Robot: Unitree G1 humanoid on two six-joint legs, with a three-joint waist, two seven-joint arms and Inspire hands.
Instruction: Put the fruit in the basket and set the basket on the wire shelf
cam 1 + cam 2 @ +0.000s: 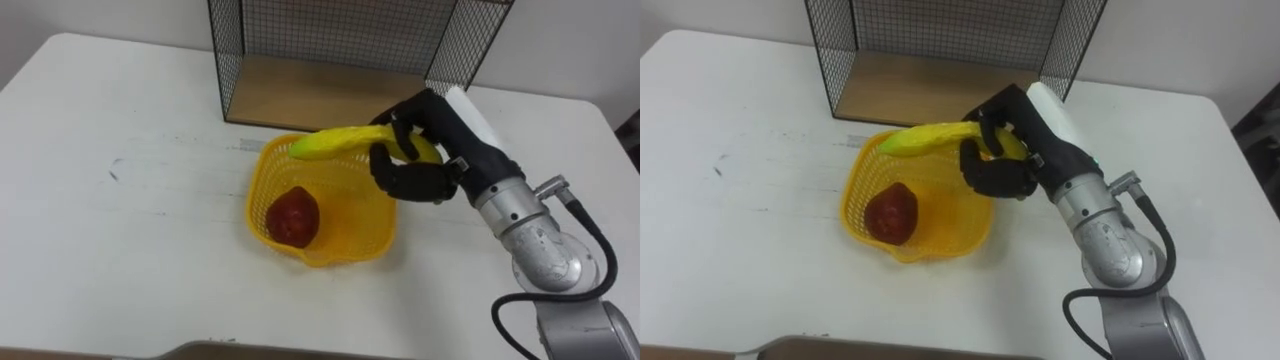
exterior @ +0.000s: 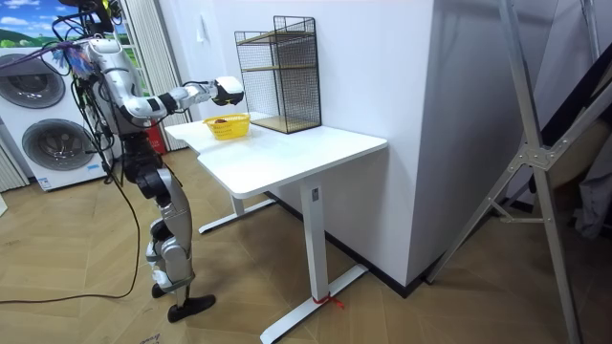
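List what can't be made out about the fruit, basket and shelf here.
- Banana, right end: eye views, covered by the right hand curled round it.
- Wire shelf, upper levels: eye views, cut off by the top edge.
- Basket, contents: room view, too small.

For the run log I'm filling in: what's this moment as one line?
stage: loading fruit | right hand: shut on banana, over basket | red fruit: in basket | basket: on table, before shelf
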